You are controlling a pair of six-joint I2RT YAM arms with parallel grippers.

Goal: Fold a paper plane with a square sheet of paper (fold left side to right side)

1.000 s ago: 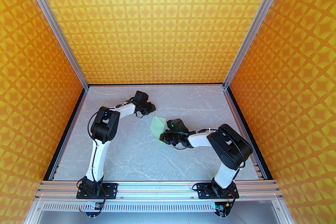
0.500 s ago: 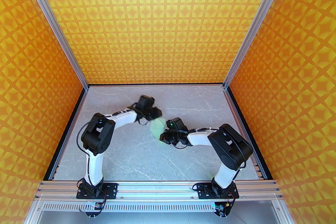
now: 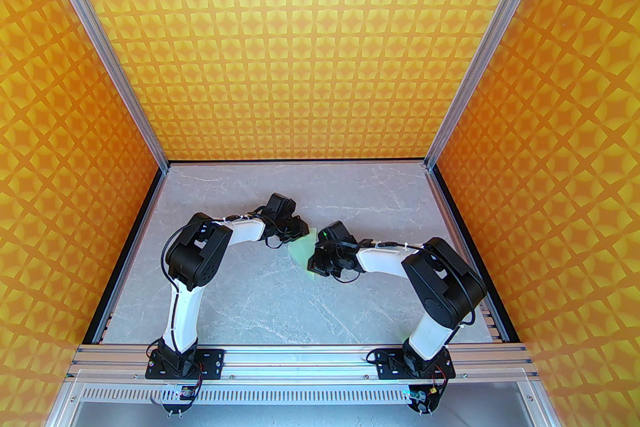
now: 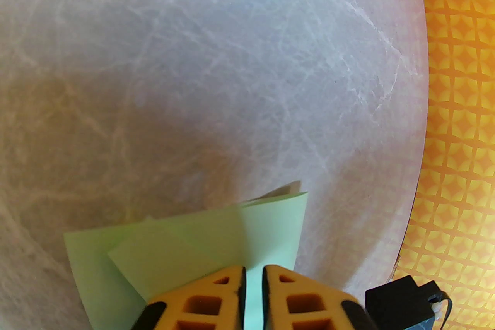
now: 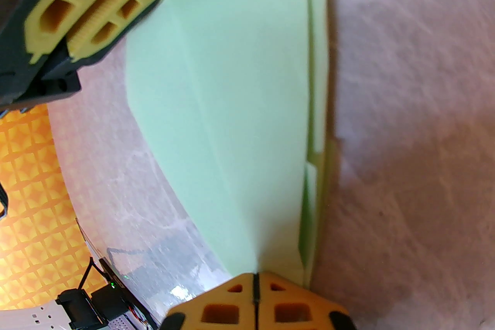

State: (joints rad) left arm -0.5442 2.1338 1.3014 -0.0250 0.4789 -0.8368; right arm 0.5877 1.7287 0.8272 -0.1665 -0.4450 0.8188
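With a short move, the left arm has brought the left end effector [image 3: 301,231] from just beyond the sheet of paper [image 3: 301,251] to right over its far-left edge. The right end effector [image 3: 314,266] has barely shifted, and the paper has stayed about midway between the worktop's left and right edges.

The paper is already creased into a narrower, layered shape that tapers to a point towards the near edge. The right end effector's fingers are pressed together, their tips set at that near point. The left end effector's fingers stand with a thin slit between them, and mint paper shows in the slit. From the left wrist view it cannot be told whether they pinch a flap or merely sit above it.

The step in hand looks like taking the left side over to the right. To do it well, the right end effector should hold the point down as an anchor. The left should catch only the top left layer, carry it low towards the right edge, and match the edges before flattening the crease. Thin paper pivots easily, so a slow carry suits.
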